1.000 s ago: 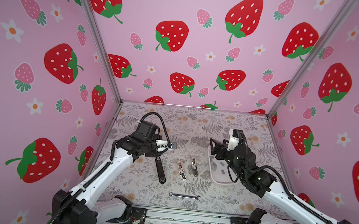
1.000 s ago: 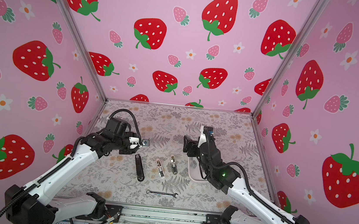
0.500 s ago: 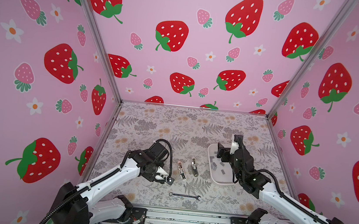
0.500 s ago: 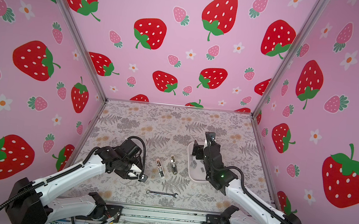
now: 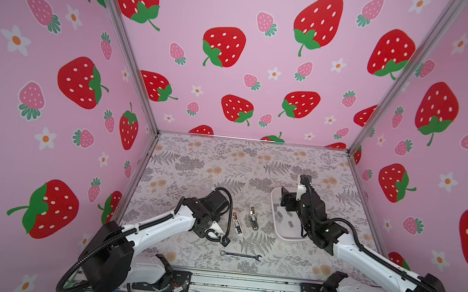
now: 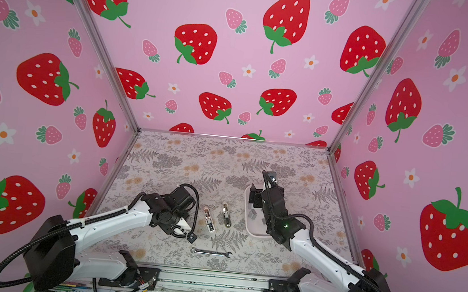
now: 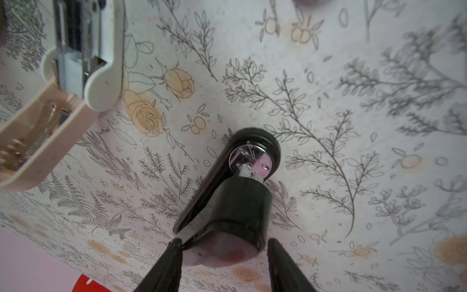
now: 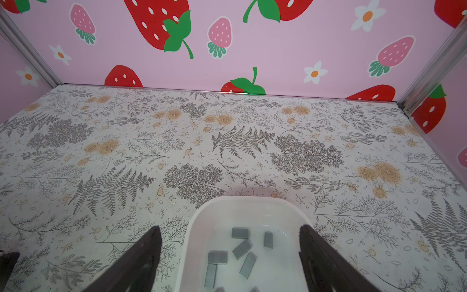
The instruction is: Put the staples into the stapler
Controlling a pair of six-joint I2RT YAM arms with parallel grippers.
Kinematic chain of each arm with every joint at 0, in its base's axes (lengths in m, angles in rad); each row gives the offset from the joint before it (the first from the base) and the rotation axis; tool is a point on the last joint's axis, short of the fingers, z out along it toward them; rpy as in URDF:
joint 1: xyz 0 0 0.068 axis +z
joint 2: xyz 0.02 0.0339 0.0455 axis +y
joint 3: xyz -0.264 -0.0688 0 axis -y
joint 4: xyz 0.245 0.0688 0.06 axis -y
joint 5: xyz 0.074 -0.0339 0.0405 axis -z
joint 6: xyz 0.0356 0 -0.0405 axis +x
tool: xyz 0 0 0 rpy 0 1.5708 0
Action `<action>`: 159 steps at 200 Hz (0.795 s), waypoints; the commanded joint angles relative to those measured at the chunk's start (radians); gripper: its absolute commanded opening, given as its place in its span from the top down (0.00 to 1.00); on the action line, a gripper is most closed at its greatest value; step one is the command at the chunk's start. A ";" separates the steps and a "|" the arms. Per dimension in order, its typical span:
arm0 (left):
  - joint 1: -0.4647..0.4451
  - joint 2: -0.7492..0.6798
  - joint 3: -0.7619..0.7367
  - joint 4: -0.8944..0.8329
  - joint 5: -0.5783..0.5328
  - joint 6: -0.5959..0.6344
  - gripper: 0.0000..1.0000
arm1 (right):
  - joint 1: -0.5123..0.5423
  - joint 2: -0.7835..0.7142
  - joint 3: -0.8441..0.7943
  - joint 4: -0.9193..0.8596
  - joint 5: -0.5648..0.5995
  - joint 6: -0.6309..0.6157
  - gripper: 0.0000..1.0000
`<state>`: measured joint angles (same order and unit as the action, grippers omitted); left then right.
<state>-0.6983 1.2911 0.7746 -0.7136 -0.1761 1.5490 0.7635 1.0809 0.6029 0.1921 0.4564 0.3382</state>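
Two small staplers (image 5: 237,222) (image 5: 253,218) lie opened side by side at mid-table in both top views. One opened stapler (image 7: 75,50), white and beige with a bare metal rail, shows in the left wrist view. Several grey staples (image 8: 242,249) (image 5: 280,216) lie loose in a white tray (image 8: 202,227) (image 5: 285,235). My right gripper (image 8: 230,227) (image 5: 286,199) hangs open over the tray with nothing between its fingers. My left gripper (image 7: 224,242) (image 5: 221,237) straddles a black tool (image 7: 227,182) on the table. One finger touches the tool. A gap shows at the other finger.
A silver wrench (image 5: 240,255) lies near the front edge, just past the left gripper. Pink strawberry walls close in the left, right and back. The tray (image 6: 250,228) sits right of the staplers (image 6: 209,219).
My left arm swung from the back left down and forward onto the black tool. My right gripper sank lower over the tray and widened.
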 commanded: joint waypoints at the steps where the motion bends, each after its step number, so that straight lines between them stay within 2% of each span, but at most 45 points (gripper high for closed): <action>1: -0.012 0.002 -0.011 0.017 0.007 0.044 0.41 | -0.004 -0.010 0.031 -0.009 0.013 -0.015 0.13; 35: -0.027 0.021 -0.011 0.012 0.027 0.049 0.41 | -0.004 -0.012 0.031 -0.013 0.020 -0.018 0.12; 106: -0.038 0.082 0.004 -0.017 0.009 0.056 0.51 | -0.005 -0.012 0.030 -0.019 0.025 -0.016 0.12; 135: -0.041 0.103 0.011 -0.022 0.008 0.052 0.51 | -0.005 -0.010 0.031 -0.020 0.026 -0.016 0.12; 159: -0.046 0.120 0.024 -0.037 0.007 0.047 0.58 | -0.005 -0.009 0.031 -0.020 0.025 -0.018 0.12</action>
<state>-0.7372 1.3857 0.7753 -0.6899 -0.1814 1.5764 0.7631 1.0805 0.6029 0.1730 0.4641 0.3355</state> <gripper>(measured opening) 0.450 0.878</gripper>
